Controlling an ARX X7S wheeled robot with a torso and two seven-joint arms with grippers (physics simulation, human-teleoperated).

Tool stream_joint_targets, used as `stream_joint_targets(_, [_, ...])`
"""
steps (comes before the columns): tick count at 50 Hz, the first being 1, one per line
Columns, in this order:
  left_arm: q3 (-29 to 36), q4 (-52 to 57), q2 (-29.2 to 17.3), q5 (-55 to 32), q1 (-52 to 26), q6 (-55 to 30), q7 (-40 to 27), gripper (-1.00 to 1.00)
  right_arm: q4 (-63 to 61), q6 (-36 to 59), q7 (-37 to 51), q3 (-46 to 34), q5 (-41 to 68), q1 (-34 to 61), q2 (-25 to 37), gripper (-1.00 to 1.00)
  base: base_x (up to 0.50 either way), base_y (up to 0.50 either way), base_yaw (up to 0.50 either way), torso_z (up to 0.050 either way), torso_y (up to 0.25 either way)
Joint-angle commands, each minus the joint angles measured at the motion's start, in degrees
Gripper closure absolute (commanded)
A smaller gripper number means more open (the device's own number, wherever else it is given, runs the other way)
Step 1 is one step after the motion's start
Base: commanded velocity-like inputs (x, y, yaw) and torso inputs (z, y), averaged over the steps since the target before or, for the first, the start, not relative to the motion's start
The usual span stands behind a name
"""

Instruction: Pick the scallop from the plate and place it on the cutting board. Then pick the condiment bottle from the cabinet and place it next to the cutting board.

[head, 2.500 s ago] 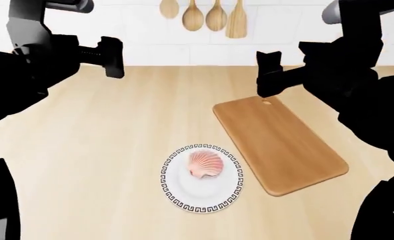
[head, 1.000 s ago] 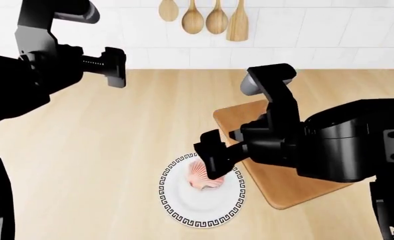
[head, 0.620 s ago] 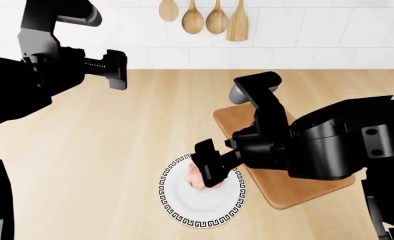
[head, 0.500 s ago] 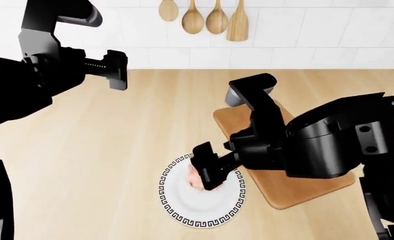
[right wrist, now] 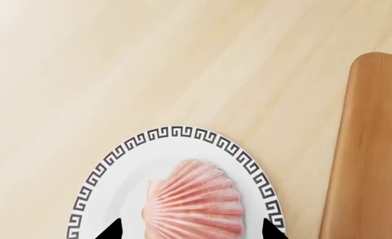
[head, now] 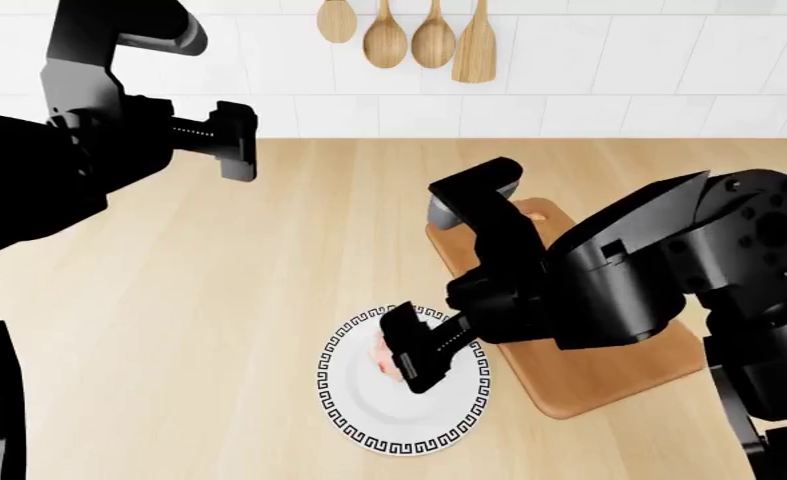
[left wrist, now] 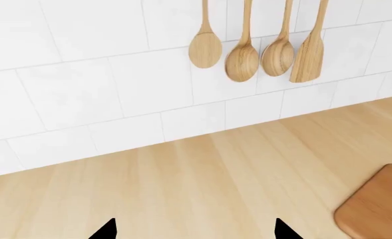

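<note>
Pale wooden countertop (head: pixel 206 300) backed by white tiles. The right gripper (head: pixel 412 362) is spread wide over the scallop (right wrist: pixel 194 201), which lies on the plate (right wrist: pixel 182 137) just left of the cutting board (head: pixel 620 375); nothing is gripped. Closure is best made with the fingers straddling the shell. The head view hides most of the shell; the right wrist view shows it centred. The left gripper (left wrist: pixel 190 230), open and empty, is held far left.

A kitchen — white tiled wall (left wrist: pixel 82 94), hanging wooden spoons (head: pixel 407 35), pale wooden countertop (head: pixel 233 300), cutting board (head: pixel 607 375)
</note>
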Motion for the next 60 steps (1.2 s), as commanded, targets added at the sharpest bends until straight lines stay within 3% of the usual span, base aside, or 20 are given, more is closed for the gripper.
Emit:
stream_joint_targets(1, [0.33,-0.22,-0.08,-0.31,0.09,0.41,-0.08,-1.00,1.57,0.50,-4.96,-2.17,-4.63,1.08,-0.57,-1.00,0.00,0.00,0.00,0.000,0.000])
stream_joint_targets(60, [1.18,-0.62,-0.68,-1.97,0.91,1.82,-1.01,-1.00,2.18,-3.20,-14.05,-11.99,-9.91,1.34,-0.36,-1.00,0.00,0.00,0.00,0.000,0.000])
